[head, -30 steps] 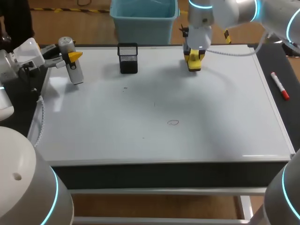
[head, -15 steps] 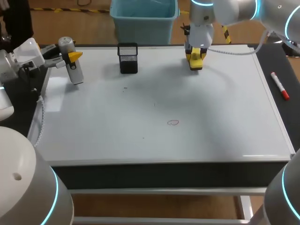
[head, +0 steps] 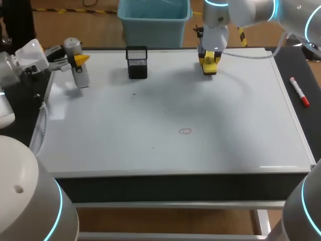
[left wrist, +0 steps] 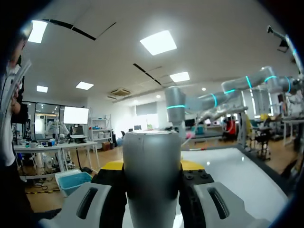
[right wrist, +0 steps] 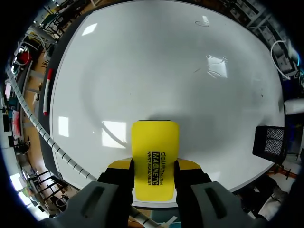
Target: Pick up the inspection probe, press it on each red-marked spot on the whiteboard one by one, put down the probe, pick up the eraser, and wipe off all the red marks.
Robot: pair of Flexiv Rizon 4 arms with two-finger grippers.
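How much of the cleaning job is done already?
Picking up looks done: the left gripper is shut on the probe, and the right gripper is shut on the yellow eraser at the far edge of the whiteboard. In hand: both tools at once, so the probe is not put down yet. Left: one red mark sits unwiped mid-board. Whether it was pressed, I cannot tell.
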